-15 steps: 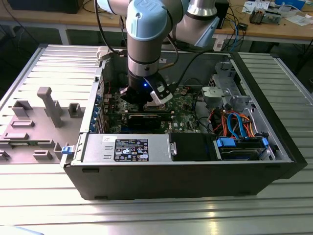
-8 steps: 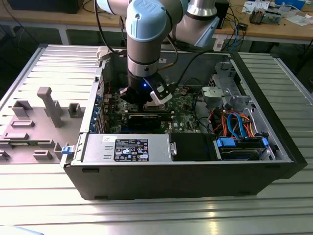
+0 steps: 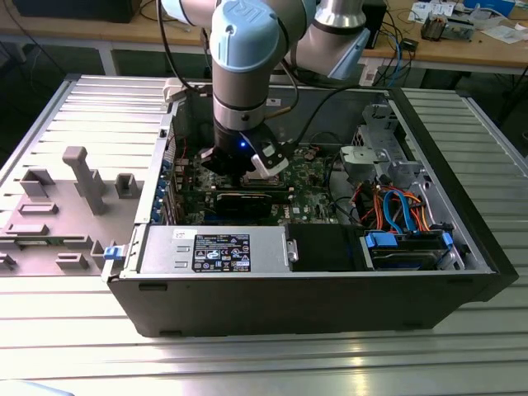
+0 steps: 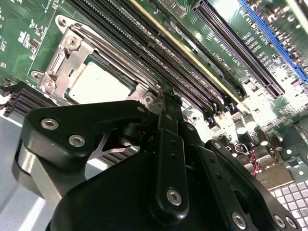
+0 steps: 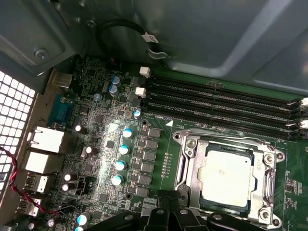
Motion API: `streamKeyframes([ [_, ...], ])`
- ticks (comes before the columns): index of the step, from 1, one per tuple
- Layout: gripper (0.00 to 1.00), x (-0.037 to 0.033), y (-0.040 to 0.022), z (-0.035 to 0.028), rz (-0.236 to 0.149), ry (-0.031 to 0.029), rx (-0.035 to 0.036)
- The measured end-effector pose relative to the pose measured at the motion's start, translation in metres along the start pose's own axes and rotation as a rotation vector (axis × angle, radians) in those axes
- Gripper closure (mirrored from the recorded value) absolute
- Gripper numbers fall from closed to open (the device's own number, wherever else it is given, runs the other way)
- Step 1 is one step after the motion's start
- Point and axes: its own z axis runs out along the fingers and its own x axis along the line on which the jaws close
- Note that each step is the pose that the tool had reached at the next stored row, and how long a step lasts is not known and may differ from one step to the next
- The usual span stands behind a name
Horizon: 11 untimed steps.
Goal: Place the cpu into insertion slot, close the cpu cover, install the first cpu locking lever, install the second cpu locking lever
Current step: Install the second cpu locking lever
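**First wrist view: chip seated and framed as arm works at the socket's edge**

First wrist view shows the cpu (image 5: 226,174), its dull silver top facing up, lying flat inside the insertion slot (image 5: 189,144) on the green motherboard (image 5: 159,159). The cpu cover (image 5: 267,166), a thin silver frame, lies down around the chip, whose top shows through the central window. By that reading the first two steps of the job look complete: chip placed, cover closed.

The gripper (image 5: 166,202) sits just beside the near edge of the socket, its dark fingers drawn close together with no part visibly held between them. The second wrist view gives the same picture from behind the tool: the gripper (image 4: 168,103) comes to a narrow point right at the socket's corner, with the cpu (image 4: 98,84) and the surrounding cover (image 4: 67,53) just beyond it and the long black memory slots (image 4: 192,72) running alongside.

Whether either locking lever is latched cannot be told from these angles; thin metal rods run along the frame's sides, but their hooks are not plain to see. The lever steps are best judged as the stage in hand.

In the exterior view, the arm reaches down into the open computer case (image 3: 462,239), which rests on a ribbed metal table (image 3: 82,346), the gripper (image 3: 247,173) low over the board.
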Motion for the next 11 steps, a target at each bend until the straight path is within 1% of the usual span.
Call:
streamKeyframes([
  [2, 0.89, 0.0001, 0.0001, 0.0002, 0.000, -0.0007, -0.0030],
  [8, 0.89, 0.0002, -0.0004, 0.0003, 0.000, -0.0008, -0.0032],
  [9, 0.89, 0.0011, -0.0002, 0.0007, 0.000, -0.0016, -0.0073],
  [10, 0.89, 0.0019, -0.0015, 0.0009, 0.004, -0.0032, -0.0112],
  [11, 0.89, 0.0019, -0.0005, -0.0065, 0.004, -0.0032, -0.0111],
])
